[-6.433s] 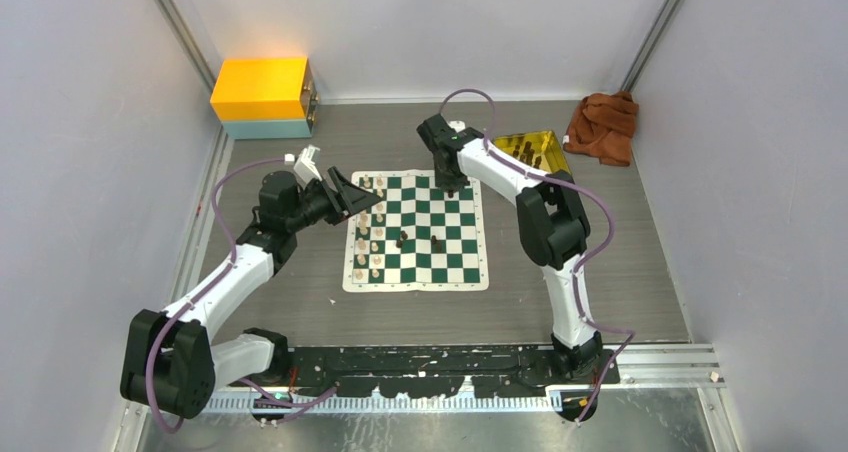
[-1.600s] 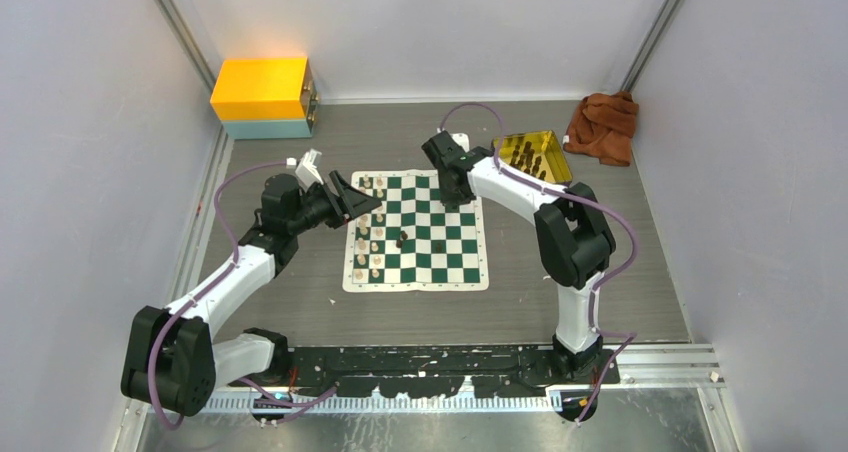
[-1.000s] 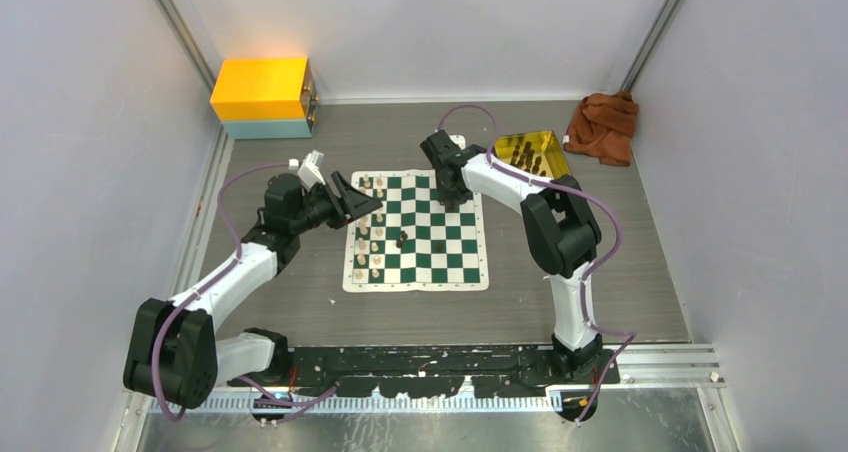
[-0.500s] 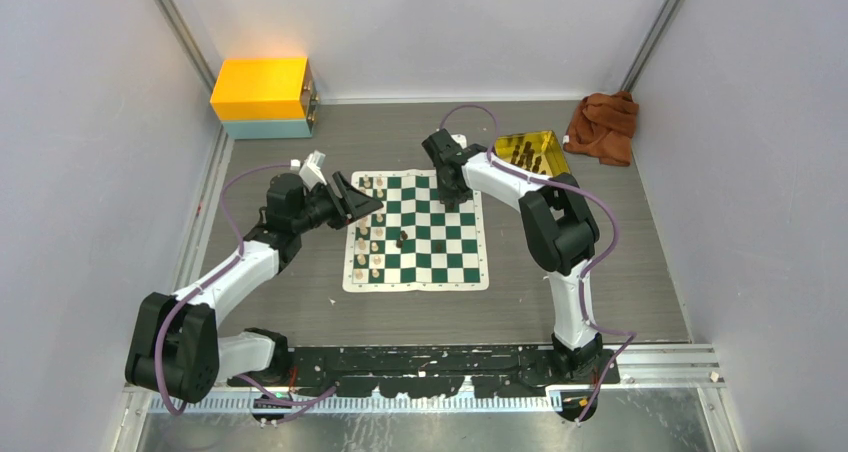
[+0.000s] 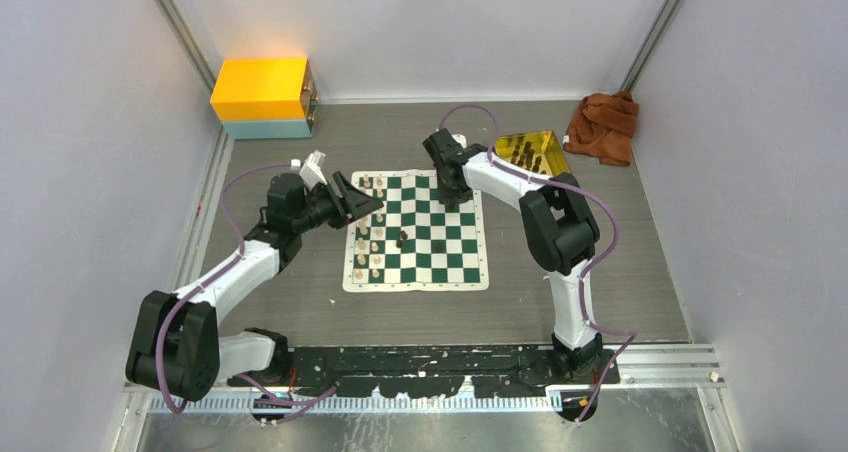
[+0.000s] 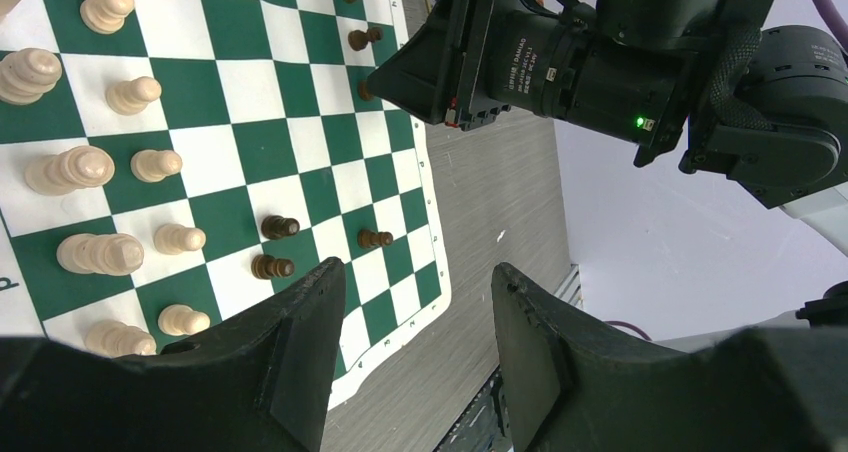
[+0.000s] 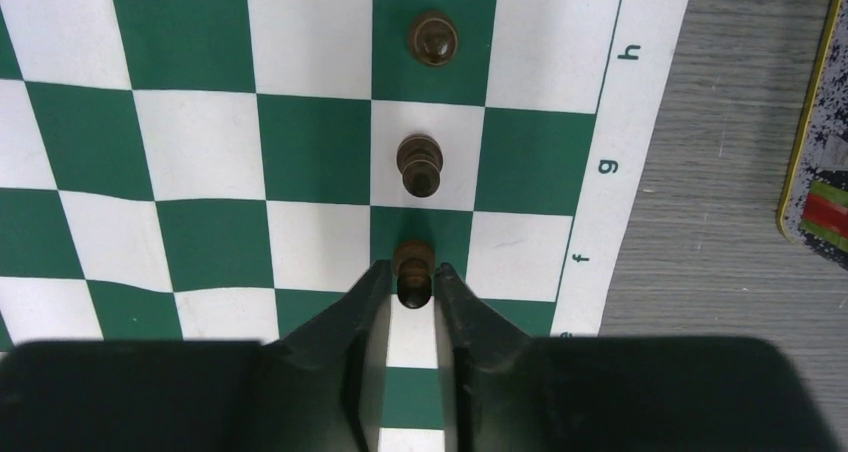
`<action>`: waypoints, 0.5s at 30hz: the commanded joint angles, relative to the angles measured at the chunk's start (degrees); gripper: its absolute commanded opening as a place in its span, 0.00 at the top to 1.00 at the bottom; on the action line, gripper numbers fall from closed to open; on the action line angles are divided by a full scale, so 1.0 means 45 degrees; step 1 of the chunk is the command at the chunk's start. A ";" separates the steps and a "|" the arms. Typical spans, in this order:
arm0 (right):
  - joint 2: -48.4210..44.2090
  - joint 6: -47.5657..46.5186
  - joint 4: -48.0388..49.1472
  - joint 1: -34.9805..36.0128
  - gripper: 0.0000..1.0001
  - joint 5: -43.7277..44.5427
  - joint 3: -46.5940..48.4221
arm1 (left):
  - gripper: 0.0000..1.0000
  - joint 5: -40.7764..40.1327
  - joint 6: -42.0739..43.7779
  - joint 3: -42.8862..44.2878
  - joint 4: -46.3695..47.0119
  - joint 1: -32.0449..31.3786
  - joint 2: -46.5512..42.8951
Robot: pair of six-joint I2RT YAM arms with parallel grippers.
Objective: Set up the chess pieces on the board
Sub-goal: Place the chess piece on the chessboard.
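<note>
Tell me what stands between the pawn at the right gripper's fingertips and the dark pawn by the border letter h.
One dark pawn stands upright there, apart from both; the right wrist view shows it.

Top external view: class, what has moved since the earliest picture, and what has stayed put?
The right gripper has shifted slightly toward the near side, close to the board's far right corner. Its jaws now flank a dark pawn standing there, but whether it is gripped is unclear. The left gripper stayed open beside the cream pieces, and all but one of the dark pieces mid-board stayed put.
</note>
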 commanded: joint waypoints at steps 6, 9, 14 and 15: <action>-0.0449 -0.0471 0.0249 -0.0070 0.57 -0.0089 0.0396 | 0.43 0.0010 -0.0006 0.0073 0.0733 -0.0045 -0.0124; -0.0743 -0.0512 0.0262 -0.0035 0.58 0.0004 0.0288 | 0.43 0.0005 -0.0028 0.0058 0.0699 -0.0045 -0.0231; -0.1601 -0.0476 0.0254 0.0445 0.58 0.0300 -0.0264 | 0.43 -0.0010 -0.0026 0.0014 0.0599 -0.0045 -0.0426; -0.1835 -0.0470 0.0194 0.0618 0.59 0.0446 -0.0380 | 0.43 -0.0011 -0.0028 0.0019 0.0569 -0.0045 -0.0455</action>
